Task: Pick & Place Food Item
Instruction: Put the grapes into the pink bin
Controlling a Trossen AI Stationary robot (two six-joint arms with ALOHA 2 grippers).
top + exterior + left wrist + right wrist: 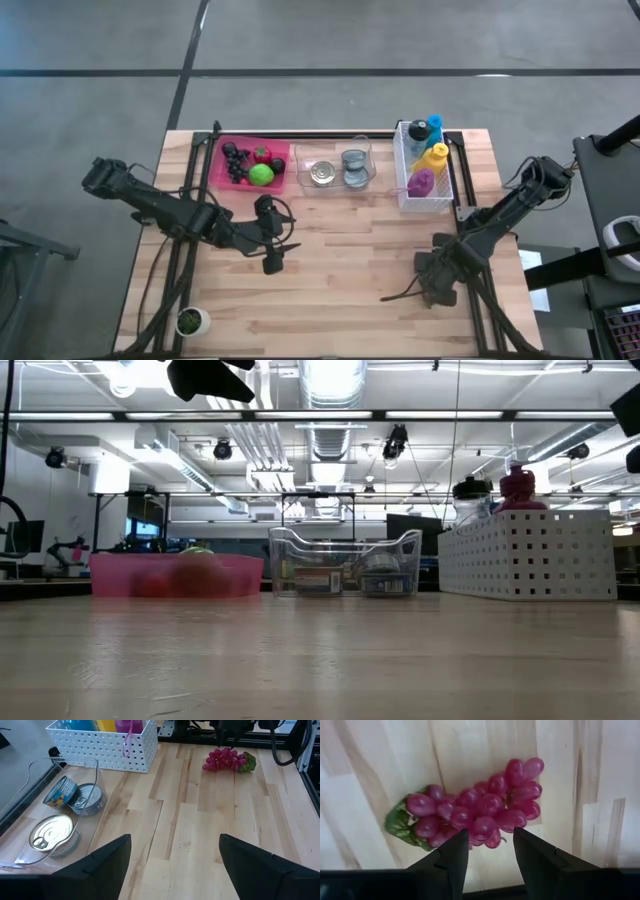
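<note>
Grapes [475, 812], a red-purple bunch with a green leaf at one end, lie on the bare wooden table [340, 260] near your right arm's side, toward the front. Your right gripper [490, 847] hangs directly over the bunch, its two dark fingers apart with the tips either side of the bunch's nearest grapes, not clenched on them; whether the tips touch the fruit you cannot tell. In the left wrist view the same bunch [229, 760] shows lying flat on the boards beneath the right arm.

Your left gripper [272, 262] sits over the middle of the table, well apart from the grapes, its fingers [100, 865] spread wide and holding nothing.

Along the back edge of the table stand three containers. On the left is a pink tray [222, 165] with dark berries, a red fruit and a green lime [261, 174]. In the middle is a clear plastic bin [372, 150] holding tin cans [322, 173]. On the right is a white perforated basket [402, 190] with bottles in blue, yellow and purple. A small white pot with a green plant [190, 321] stands at the front left corner.
</note>
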